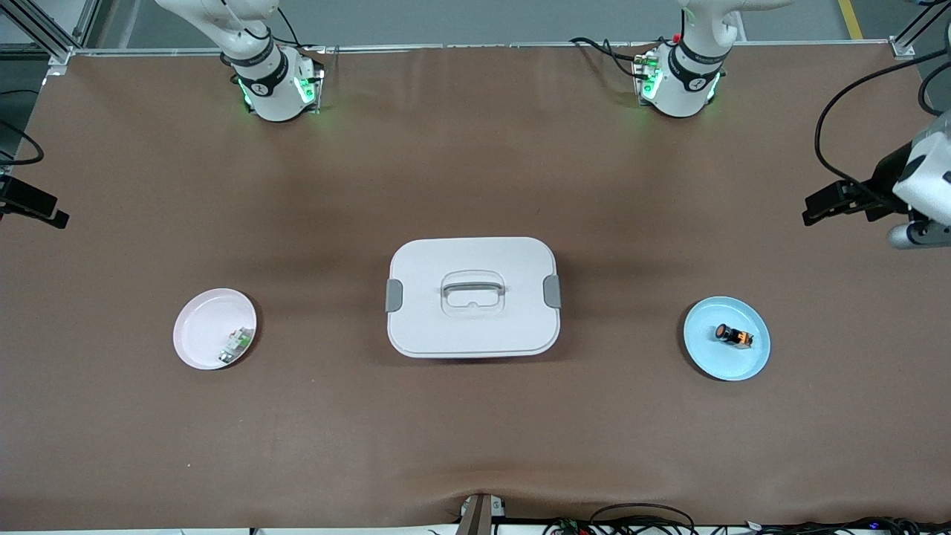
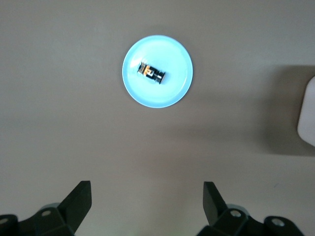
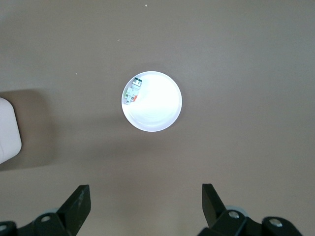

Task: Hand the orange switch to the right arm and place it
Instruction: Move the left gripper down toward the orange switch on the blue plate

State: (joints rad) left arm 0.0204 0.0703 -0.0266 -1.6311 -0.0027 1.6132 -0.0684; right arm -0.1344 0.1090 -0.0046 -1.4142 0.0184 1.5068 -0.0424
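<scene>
Jaws spread, orange switch (image 2: pixel 151 73) on round plate (image 2: pixel 174 91)

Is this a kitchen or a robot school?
Probably a robot lab. Two robot arms are bolted to a table under a brown mat, with cables along its edge. Only test things lie out: two small plates, a lidded white box, an orange switch and another small part.

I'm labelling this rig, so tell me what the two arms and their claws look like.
Both arms are glossy white with black joint bands, green lights glowing at their bases and black cables alongside. The left claw and the right claw each have two black, angular fingers.
</scene>
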